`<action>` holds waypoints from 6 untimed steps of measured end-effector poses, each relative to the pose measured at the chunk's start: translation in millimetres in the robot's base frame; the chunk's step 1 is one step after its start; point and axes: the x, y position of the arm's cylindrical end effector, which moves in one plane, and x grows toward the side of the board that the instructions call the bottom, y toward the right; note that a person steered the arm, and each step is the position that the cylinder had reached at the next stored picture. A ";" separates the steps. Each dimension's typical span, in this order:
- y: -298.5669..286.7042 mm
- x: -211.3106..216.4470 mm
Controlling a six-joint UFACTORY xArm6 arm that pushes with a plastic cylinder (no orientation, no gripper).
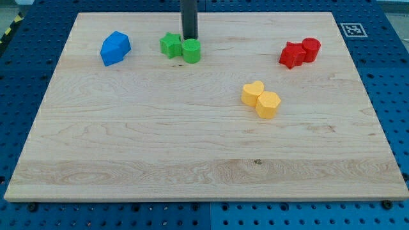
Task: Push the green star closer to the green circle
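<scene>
The green star (170, 45) lies near the view's top, left of centre, on the wooden board (192, 147). The green circle (192, 50) sits right against the star's right side, touching it. My tip (190, 39) comes down from the view's top and ends just behind the green circle, at the star's upper right. The rod's very end is partly hidden by the circle.
A blue block (115, 48) lies at the upper left. A red star (291, 55) and a red cylinder (310, 48) touch at the upper right. A yellow heart (253, 93) and a yellow hexagon-like block (268, 104) touch right of centre.
</scene>
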 end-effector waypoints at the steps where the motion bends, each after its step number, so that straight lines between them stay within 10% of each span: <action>1: 5.1 -0.9; 4: -124.8 -23.3; 6: -51.6 2.9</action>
